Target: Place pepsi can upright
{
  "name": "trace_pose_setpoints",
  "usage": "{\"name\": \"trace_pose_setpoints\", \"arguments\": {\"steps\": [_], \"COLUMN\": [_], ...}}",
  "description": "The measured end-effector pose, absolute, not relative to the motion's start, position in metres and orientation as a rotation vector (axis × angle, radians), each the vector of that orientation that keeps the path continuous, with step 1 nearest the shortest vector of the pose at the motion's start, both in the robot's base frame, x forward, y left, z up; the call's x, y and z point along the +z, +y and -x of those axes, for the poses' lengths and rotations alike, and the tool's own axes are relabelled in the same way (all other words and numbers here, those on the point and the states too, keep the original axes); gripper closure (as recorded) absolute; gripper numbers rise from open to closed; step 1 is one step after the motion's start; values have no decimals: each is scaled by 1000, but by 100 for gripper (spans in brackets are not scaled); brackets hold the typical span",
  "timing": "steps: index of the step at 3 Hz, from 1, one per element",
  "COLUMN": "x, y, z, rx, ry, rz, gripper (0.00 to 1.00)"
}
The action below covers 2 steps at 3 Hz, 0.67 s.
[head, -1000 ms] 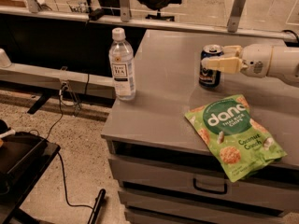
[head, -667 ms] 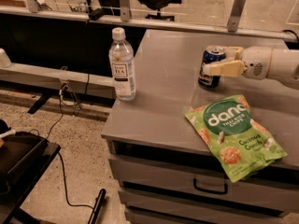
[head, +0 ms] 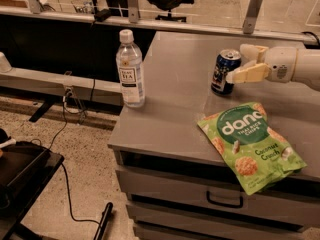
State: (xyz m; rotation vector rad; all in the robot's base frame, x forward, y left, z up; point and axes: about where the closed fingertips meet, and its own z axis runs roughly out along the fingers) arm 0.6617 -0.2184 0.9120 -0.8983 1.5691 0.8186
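On the rear right part of the grey bench (head: 170, 94), the pepsi can (head: 225, 72) stands upright on its base. Dark blue body, irregular pale and reddish graphics facing the camera, silver top rim with the lid visible. It is clearly shorter than the tea bottle (head: 130, 69), which stands upright near the bench's left edge, well apart from the can; clear plastic, white cap, white label.

The gripper (head: 235, 63) reaches in from the right edge of the view, at can height. Its cream fingers (head: 250, 74) are apart: one lies behind the can's upper right, the other in front, its tip at the can's right side. Contact between that tip and the can cannot be told. The white wrist sits further right.

A green Dang Thai rice chips bag (head: 252, 144), marked coconut crunch, lies flat near the front right of the bench, in front of the can and not touching it. A drawer handle (head: 224, 200) shows below the bench top.

Versus the earlier frames, the can is in the same spot and still upright. The gripper has pulled back a little to the right, so less of the near finger crosses the front of the can. Bottle and chips bag are unmoved.
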Motion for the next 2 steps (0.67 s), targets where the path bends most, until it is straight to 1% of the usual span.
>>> {"name": "trace_pose_setpoints", "arguments": {"steps": [2], "x": [930], "y": [-236], "z": [-659], "rx": [746], "ry": [1570], "rz": [946], "gripper": [0]}}
